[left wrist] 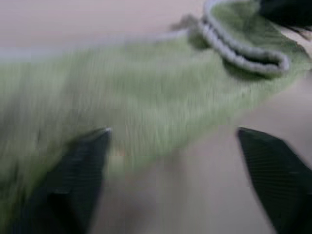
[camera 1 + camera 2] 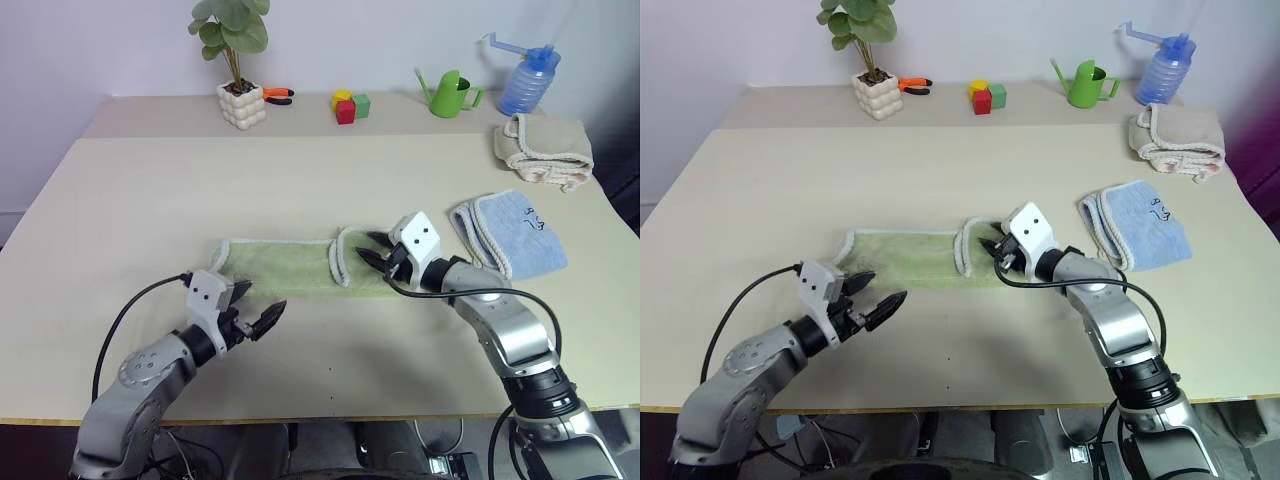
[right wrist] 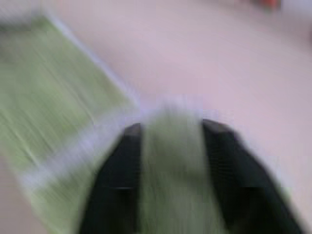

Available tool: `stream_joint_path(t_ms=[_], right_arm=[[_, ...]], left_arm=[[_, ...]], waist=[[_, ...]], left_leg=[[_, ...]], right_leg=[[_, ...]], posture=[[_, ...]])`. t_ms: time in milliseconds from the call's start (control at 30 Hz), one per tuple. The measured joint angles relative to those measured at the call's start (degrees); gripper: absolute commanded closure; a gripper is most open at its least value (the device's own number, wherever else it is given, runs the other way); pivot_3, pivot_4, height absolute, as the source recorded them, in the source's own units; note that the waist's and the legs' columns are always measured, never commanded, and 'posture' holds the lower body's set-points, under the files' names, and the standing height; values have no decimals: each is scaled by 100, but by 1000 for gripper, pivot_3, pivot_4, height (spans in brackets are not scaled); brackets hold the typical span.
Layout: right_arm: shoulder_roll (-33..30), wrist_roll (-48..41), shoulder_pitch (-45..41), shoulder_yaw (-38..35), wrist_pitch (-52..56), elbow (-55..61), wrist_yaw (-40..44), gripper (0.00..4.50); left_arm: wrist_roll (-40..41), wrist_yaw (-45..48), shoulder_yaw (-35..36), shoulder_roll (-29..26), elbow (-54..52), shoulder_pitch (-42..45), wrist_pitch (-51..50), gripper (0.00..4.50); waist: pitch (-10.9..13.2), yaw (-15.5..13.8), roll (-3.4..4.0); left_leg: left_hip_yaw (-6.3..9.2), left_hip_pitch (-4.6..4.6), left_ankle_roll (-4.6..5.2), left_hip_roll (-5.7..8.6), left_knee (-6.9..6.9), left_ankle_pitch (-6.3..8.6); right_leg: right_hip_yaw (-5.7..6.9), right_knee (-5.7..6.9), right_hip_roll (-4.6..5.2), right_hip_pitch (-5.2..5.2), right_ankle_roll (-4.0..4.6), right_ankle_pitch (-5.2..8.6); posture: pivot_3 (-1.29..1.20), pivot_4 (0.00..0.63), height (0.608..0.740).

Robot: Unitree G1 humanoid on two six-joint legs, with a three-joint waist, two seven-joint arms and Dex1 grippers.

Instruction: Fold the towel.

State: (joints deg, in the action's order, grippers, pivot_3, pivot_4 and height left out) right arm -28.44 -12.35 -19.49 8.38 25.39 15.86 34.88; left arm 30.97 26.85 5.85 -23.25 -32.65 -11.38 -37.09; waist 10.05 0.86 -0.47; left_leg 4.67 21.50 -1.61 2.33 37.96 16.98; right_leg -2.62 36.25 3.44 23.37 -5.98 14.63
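- Midway through the job, the light green towel (image 2: 285, 267) lies as a long strip across the middle of the worktop (image 2: 150, 200), its right end turned back over itself so the white piped edge curls up in a loop.
- Judging by that lie, one lengthwise fold looks done and a crosswise fold is only begun; the left end rests flat and unfolded, and squaring the edges remains.
- Right hand (image 2: 382, 258) sits at the turned-over end, its black fingers (image 3: 117, 165) either side of a band of green cloth in the wrist view; it appears to have just let go of the towel's end, the fingers opening.
- Left hand (image 2: 258, 318) hovers just short of the towel's near left corner, fingers spread wide with bare worktop between them, holding nothing.
- Beyond, a folded light blue towel (image 2: 510, 235) lies near the right arm and a beige bundled towel (image 2: 545, 150) well behind it, neither part of the work.
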Motion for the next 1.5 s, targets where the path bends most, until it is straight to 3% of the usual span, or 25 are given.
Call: stream_joint_path(t_ms=[67, 100, 400, 667, 800, 1000, 1267, 1500], right_arm=[[-90, -18, -122, 79, -24, 154, 261, 288], [-153, -9, -165, 185, -32, 208, 395, 19], [-171, 480, -156, 713, -401, 138, 592, 19], [-75, 720, 114, 920, -587, 112, 588, 19], [-54, 799, 172, 938, -607, 154, 578, 0], [-49, 984, 324, 961, -620, 205, 570, 0], [-25, 1097, 495, 984, -604, 263, 534, 0], [-18, 1115, 494, 942, -612, 250, 533, 0]], left_arm=[[487, -173, 338, 209, -103, -179, -244, 0], [719, -272, 510, 305, -114, -267, -374, 0], [2621, -1851, 1486, 1090, 32, -59, -1404, 0], [3789, -3467, 1973, 1516, 654, 736, -1380, 0], [3820, -3814, 1983, 1473, 1052, 1106, -1243, 1243], [3804, -4053, 2008, 1575, 1366, 1192, -914, 4419], [4044, -3990, 2337, 1537, 1355, 1203, -225, 4473], [3873, -3379, 2744, 500, 1350, 1363, 190, 4473]], waist=[[0, -7, -1], [0, -6, -1], [-2, -18, 1], [-4, -6, 2], [-6, -13, 4], [-4, -24, 0], [-2, -25, -4], [0, -22, -6]], left_leg=[[4, 0, 0, 0, 1, 0], [4, 0, 1, 0, 1, 1], [10, -4, -1, 1, 3, 0], [11, -12, -7, 1, 4, -3], [11, -12, -10, 1, 3, -5], [11, -5, -11, 2, 3, -5], [11, -3, -11, 2, 3, -5], [9, -1, -11, 3, 2, -5]], right_leg=[[5, -4, 1, -4, 1, 0], [5, -4, 2, -4, 0, 0], [9, -4, 2, -8, 1, 0], [10, -2, -3, -14, 3, -1], [10, -1, -8, -14, 4, -1], [9, -4, -4, -10, 4, -1], [10, -6, -3, -8, 6, 0], [10, -9, -7, -7, 16, 6]], posture=[[0, 150, 727], [0, 150, 727], [0, 150, 727], [0, 150, 727], [0, 150, 727], [0, 150, 727], [0, 150, 727], [0, 150, 727]])
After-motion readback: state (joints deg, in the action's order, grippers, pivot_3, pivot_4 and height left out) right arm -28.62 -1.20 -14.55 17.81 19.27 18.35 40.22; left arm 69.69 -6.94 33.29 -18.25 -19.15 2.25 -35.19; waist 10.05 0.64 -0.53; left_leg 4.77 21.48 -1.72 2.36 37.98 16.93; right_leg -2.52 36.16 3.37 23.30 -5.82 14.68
